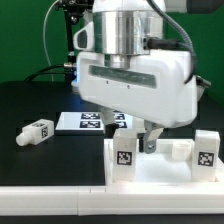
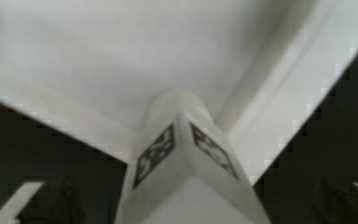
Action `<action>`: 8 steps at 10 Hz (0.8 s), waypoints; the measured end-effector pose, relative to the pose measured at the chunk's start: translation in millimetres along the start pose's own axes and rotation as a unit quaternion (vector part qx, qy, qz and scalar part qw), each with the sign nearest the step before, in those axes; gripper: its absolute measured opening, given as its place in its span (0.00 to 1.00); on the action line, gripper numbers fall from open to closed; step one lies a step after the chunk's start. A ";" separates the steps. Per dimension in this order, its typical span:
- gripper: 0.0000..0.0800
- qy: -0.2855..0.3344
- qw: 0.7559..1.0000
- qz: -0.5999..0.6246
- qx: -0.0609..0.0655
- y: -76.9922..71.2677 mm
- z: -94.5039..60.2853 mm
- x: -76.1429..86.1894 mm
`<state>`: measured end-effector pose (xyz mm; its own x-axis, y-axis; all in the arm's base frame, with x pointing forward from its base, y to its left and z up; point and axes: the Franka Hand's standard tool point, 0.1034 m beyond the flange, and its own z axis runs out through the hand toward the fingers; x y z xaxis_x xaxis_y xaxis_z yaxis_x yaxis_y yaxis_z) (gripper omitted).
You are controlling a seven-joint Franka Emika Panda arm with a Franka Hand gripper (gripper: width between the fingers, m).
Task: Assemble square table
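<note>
The arm's bulky white wrist housing fills the middle of the exterior view, and the gripper (image 1: pixel 150 140) hangs below it at about five o'clock from the frame's centre, low over the square table top (image 1: pixel 150 182). That white tray-like top lies on the black table (image 1: pixel 40 105) in the five o'clock part of the picture. An upright leg (image 1: pixel 124 156) stands at the top's corner nearest the exterior view's left, its black-and-white tag facing the camera. A right-hand leg (image 1: pixel 207 150) stands at three o'clock from it, near the frame edge, also showing a tag. Between them, just beside the gripper, sits another white piece (image 1: pixel 180 150), too hidden to name more closely. A loose leg (image 1: pixel 36 132) lies on its side on the black table at nine o'clock from the top, well apart from it. The marker board (image 1: pixel 92 121) lies flat behind, partly covered by the arm. In the wrist view a tagged leg (image 2: pixel 179 160) shows two tagged faces meeting at an edge, with the pale surface of the top beyond it. The fingers (image 2: pixel 34 200) appear at the picture's far sides, spread wide and clear of the leg, gripping nothing.
</note>
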<state>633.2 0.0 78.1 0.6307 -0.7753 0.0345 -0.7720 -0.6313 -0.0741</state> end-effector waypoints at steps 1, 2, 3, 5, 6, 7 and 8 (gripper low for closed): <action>0.81 0.002 1.000 -0.023 -0.002 0.5 0.0 0.8; 0.81 0.003 0.998 -0.068 -0.005 1.4 -0.1 1.8; 0.81 0.004 0.993 -0.121 -0.007 1.3 -2.1 5.0; 0.81 0.005 0.956 -0.293 0.004 -11.2 -17.7 21.1; 0.81 0.003 0.961 -0.276 0.003 -9.7 -15.8 20.4; 0.66 0.003 0.961 -0.276 0.003 -9.4 -15.8 20.8; 0.48 0.003 0.963 -0.270 0.003 -9.2 -15.6 20.8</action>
<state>652.3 -10.6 95.1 0.9394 -0.3344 0.0757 -0.3314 -0.9422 -0.0495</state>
